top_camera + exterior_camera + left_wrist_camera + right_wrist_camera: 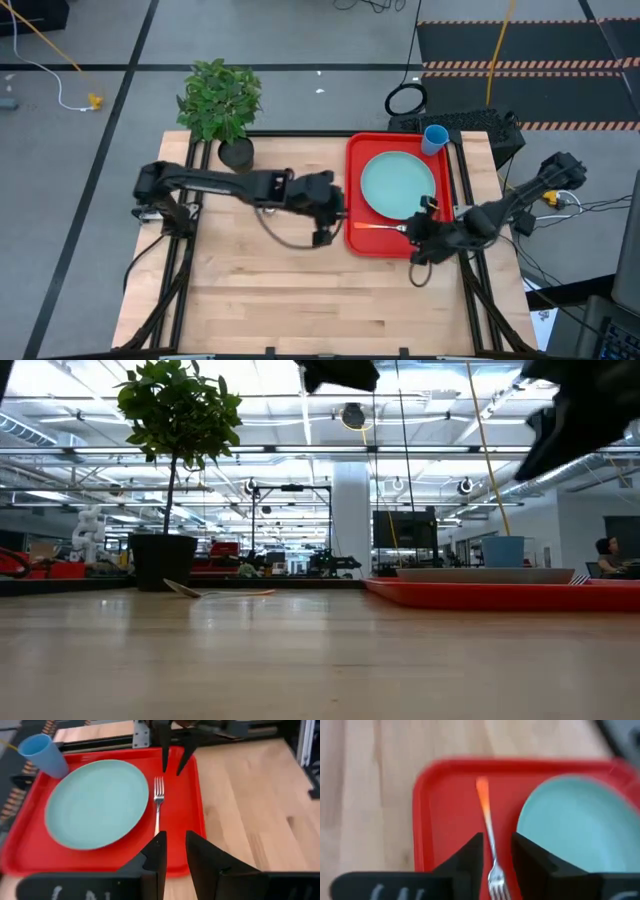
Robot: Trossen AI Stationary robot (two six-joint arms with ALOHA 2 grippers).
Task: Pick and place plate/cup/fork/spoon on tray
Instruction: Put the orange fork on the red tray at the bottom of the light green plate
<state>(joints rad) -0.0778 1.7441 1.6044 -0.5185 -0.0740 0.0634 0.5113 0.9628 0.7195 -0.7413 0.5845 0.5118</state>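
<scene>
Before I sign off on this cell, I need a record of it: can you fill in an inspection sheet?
Surface: wooden table, bare at the near side.
Job's things: plate and fork lie on the red tray; cup stands at its far corner; a utensil, likely the spoon, lies on the table.
Clutter: potted plant.
Grippers: left gripper open and empty beside the tray; right gripper open above the fork.
Cables: loop under the left arm; coil on the floor.
Surroundings: person seated far behind.
</scene>
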